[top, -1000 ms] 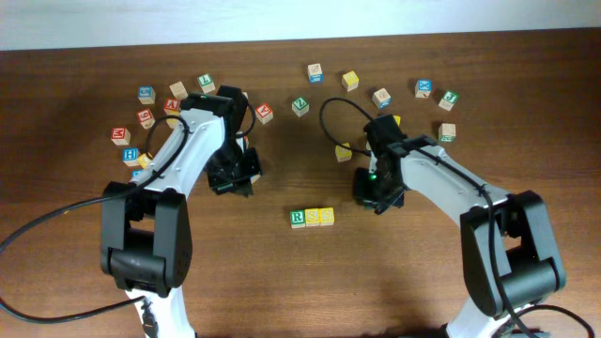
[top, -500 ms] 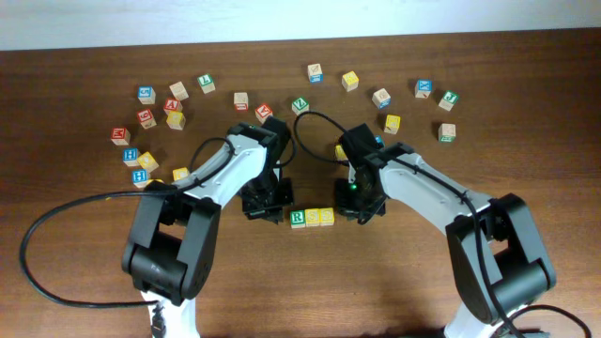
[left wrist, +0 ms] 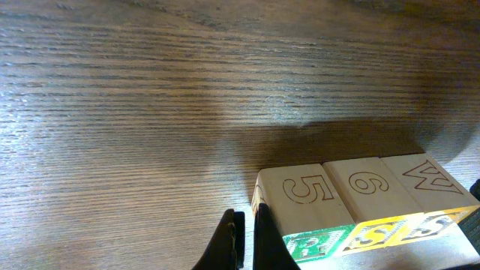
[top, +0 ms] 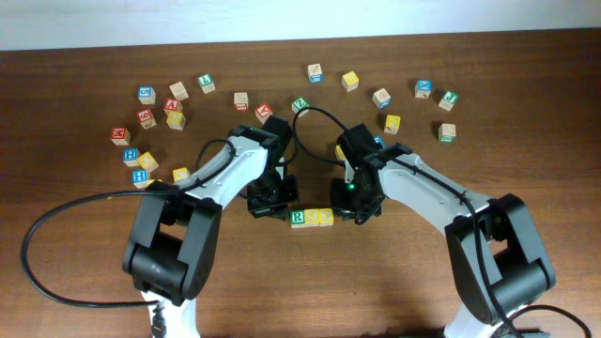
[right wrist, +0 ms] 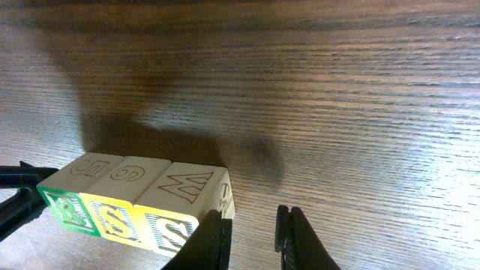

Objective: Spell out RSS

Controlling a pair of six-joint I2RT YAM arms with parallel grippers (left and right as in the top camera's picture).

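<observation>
Three cubes stand in a row on the table: the green R (top: 298, 218) (left wrist: 315, 244) (right wrist: 66, 210), then a yellow S (top: 312, 218) (left wrist: 373, 234) (right wrist: 112, 219), then a second yellow S (top: 326, 217) (left wrist: 435, 223) (right wrist: 172, 231). My left gripper (top: 270, 202) (left wrist: 246, 232) is shut and holds nothing. One of its fingers rests against the R cube's outer end. My right gripper (top: 355, 208) (right wrist: 251, 232) is open by a narrow gap with nothing in it. Its left finger stands against the outer end of the last S cube.
Many other letter cubes lie scattered along the back of the table, a cluster at the far left (top: 146, 117), several in the middle (top: 315, 72) and several at the right (top: 424, 88). A yellow cube (top: 392, 123) sits just behind the right arm. Black cables loop over the arms.
Both arms have swung in toward the RSS row, the left from well to its left, the right from its right. They now flank the row's two ends. The cubes have not moved.
</observation>
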